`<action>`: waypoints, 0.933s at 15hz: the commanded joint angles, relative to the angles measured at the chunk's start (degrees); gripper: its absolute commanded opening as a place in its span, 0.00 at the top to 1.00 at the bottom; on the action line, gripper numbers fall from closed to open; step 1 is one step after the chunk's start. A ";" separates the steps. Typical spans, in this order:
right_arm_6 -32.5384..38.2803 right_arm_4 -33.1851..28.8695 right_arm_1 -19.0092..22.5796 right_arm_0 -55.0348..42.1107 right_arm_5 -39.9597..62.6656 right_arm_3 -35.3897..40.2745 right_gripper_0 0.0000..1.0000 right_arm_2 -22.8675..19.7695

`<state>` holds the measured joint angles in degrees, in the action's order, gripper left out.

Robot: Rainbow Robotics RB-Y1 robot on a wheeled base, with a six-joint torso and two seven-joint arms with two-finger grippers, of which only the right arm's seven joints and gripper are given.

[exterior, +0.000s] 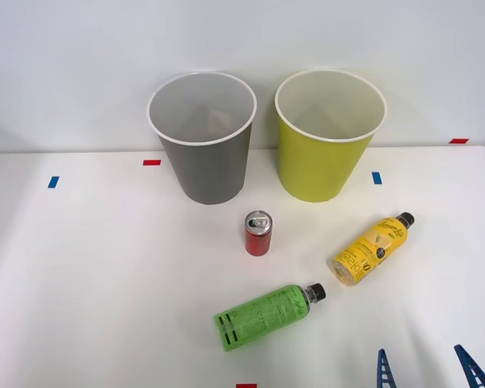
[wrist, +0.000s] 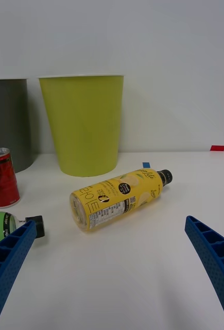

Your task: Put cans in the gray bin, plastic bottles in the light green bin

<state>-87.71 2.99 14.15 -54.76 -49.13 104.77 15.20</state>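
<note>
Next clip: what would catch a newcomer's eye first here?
Two tall bins at the table's far edge stand out: the gray bin on the left and the light green bin beside it. Before them a small red can stands upright, while a yellow-label bottle and a green-label bottle lie on their sides. The right gripper hangs open near the yellow one.

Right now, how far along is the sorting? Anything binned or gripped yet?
Nothing looks done: the red can stands on the table in front of the gray bin, and the yellow-label bottle and green-label bottle lie on their sides. The part of each bin's inside that shows holds nothing; the light green bin too. The right gripper is open, holding nothing, facing the yellow-label bottle. All three items are left.
</note>
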 commanded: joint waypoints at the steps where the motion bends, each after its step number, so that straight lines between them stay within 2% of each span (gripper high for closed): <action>1: 0.00 0.00 0.00 0.00 0.00 0.00 0.00 0.00; 3: -0.18 -0.44 0.09 1.85 0.53 -2.64 0.00 -0.18; 7: -0.44 -0.26 0.62 2.72 1.49 -0.35 0.00 -1.58; 11: -0.09 0.70 0.00 2.90 19.60 10.99 0.00 -4.48; 14: 0.53 1.76 -0.79 3.96 39.02 21.88 0.00 -6.59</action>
<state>-87.72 3.86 13.91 -51.73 -20.99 119.41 10.26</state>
